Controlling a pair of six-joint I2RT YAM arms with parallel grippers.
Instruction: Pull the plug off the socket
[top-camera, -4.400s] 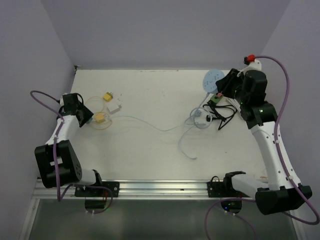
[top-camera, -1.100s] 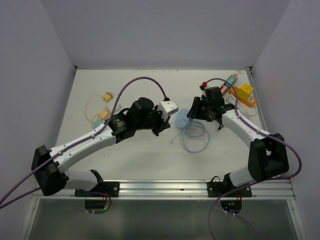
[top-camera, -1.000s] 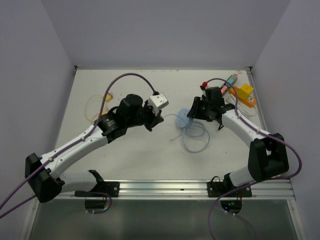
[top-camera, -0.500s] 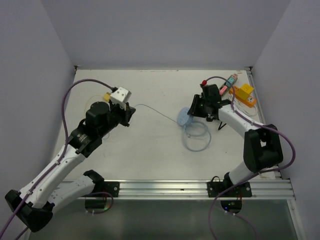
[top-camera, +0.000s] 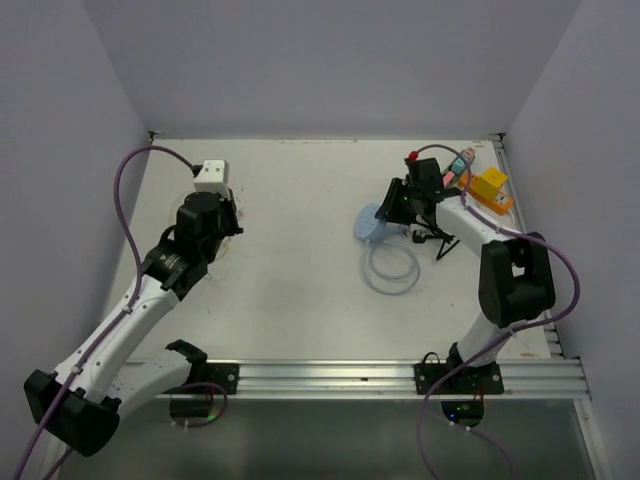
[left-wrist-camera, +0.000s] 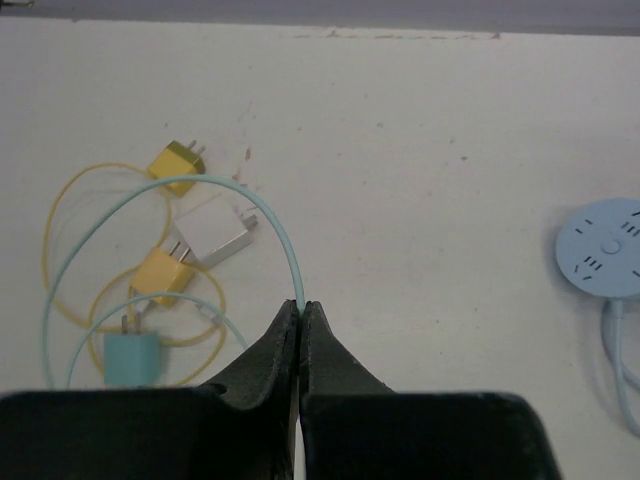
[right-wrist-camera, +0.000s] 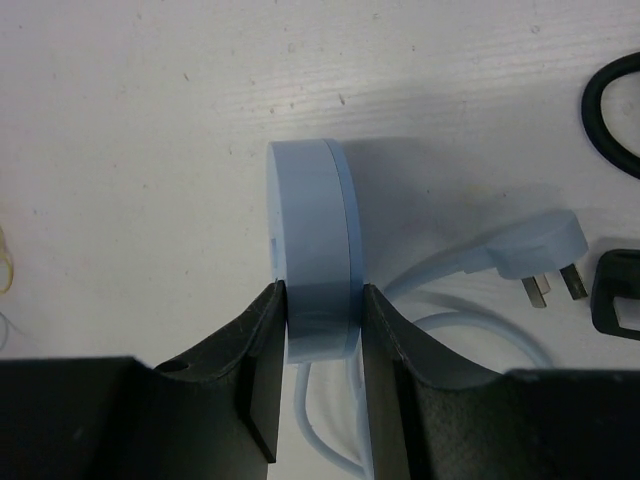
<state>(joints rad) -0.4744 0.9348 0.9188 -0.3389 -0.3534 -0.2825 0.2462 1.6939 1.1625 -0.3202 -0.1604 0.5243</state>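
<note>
Our left gripper (left-wrist-camera: 301, 312) clamped tight on thin teal cable (left-wrist-camera: 270, 215). Teal plug (left-wrist-camera: 132, 358) lies free beside yellow plugs (left-wrist-camera: 160, 270), well apart from round blue socket (right-wrist-camera: 310, 200), pinched on edge by our right gripper (right-wrist-camera: 322, 295). Risks we see: cable slipping through fingers, loop dragging yellow plugs, socket twisting out.

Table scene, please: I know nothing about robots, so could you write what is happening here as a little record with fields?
Left pincer: shut on the teal cord
Right pincer: shut on the round blue socket, clamped across its thickness
Teal plug: lying on the table, well apart from the socket
Neighbours of teal plug: yellow plugs, white plug
Pale plug: lying loose near the socket, prongs bare
Task state: teal plug appears to be out of the socket
</note>
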